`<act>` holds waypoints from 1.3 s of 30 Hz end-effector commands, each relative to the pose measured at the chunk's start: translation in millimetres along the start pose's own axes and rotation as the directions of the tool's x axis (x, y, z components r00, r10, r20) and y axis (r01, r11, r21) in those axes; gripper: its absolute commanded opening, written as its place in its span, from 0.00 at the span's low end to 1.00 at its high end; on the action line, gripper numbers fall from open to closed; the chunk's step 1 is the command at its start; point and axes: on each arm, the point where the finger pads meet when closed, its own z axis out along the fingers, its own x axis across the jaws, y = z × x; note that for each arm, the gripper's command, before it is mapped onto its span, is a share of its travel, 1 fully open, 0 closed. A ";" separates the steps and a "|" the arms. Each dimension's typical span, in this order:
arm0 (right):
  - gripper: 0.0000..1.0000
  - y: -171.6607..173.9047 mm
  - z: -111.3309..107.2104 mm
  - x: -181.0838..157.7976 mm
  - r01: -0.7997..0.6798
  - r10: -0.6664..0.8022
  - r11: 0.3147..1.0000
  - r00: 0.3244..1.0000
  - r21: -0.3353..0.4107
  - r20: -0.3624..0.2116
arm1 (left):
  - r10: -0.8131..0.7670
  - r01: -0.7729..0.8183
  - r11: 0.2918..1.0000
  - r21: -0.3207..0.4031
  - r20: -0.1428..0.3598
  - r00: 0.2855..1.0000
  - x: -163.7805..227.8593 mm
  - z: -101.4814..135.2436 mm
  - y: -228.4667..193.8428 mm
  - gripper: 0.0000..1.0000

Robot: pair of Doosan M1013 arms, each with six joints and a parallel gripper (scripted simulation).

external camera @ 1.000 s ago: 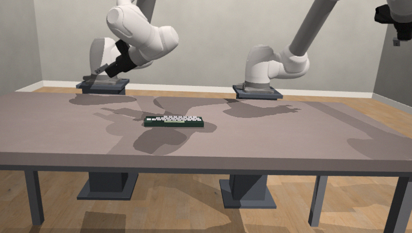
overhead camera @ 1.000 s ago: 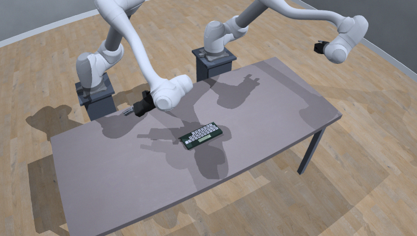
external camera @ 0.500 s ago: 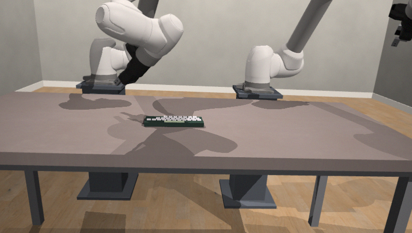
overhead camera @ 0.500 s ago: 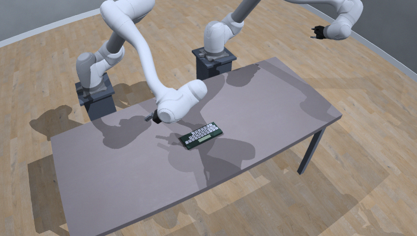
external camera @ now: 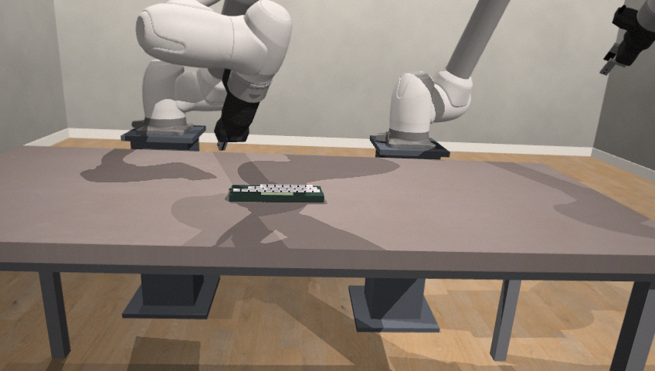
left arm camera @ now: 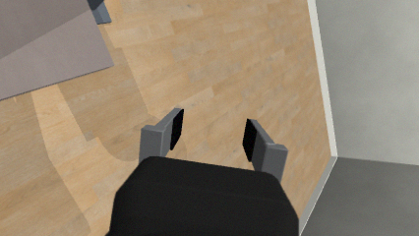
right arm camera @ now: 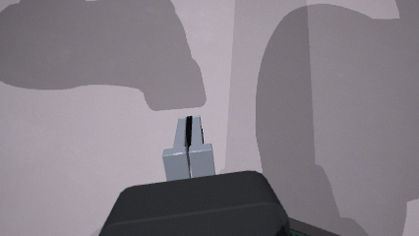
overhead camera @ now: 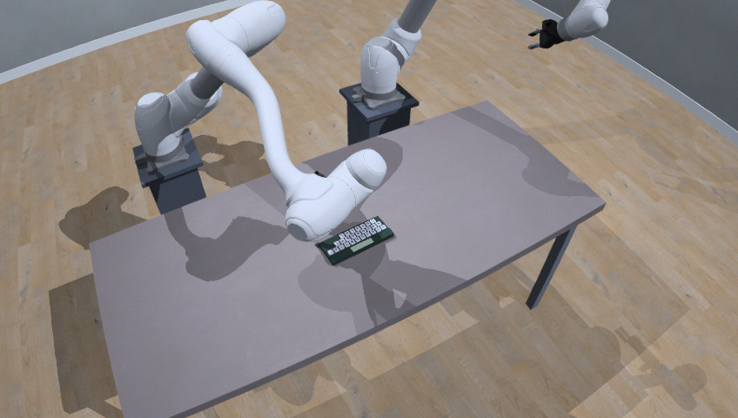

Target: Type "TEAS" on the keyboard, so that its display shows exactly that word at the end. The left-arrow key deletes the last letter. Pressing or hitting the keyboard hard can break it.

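"Can you read the keyboard's (overhead camera: 338, 257) (external camera: 248, 197) (right arm camera: 301, 233) display (overhead camera: 361, 245) (external camera: 276, 194)?"

"No, it's too small, like the key letters. From above, my right arm (overhead camera: 274, 118) (external camera: 192, 39) hides most of my right claw (overhead camera: 319, 173) (external camera: 222, 145) (right arm camera: 189, 117)."

"Your wrist view?"

"The bottom edge cuts the keyboard to a sliver."

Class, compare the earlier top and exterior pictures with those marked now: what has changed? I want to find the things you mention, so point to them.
The right gripper (external camera: 222, 147) (right arm camera: 191, 129) has swung from a sideways slant to pointing steeply down, moving lower and rightward in the exterior picture. The left gripper (overhead camera: 532, 40) (external camera: 607, 65) (left arm camera: 213, 127) has shifted toward the top picture's upper edge. Nothing was grasped or released. The green keyboard (overhead camera: 357, 243) (external camera: 276, 197) (right arm camera: 298, 233) stayed put.
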 end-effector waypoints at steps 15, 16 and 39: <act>0.00 100.2 -79.5 46.0 -0.384 0.348 0.921 0.889 -0.070 -0.299 | -0.084 0.010 0.976 0.218 0.336 0.938 98.4 181.5 -96.8 1.00; 0.00 100.2 -79.5 46.0 -0.384 0.348 0.921 0.889 -0.070 -0.299 | -0.093 0.011 0.974 0.228 0.354 0.931 101.2 190.1 -104.2 1.00; 0.00 119.5 -49.8 48.4 -0.385 0.349 0.920 0.888 -0.070 -0.298 | -0.362 0.095 0.914 0.394 0.685 0.632 94.7 323.2 -284.8 1.00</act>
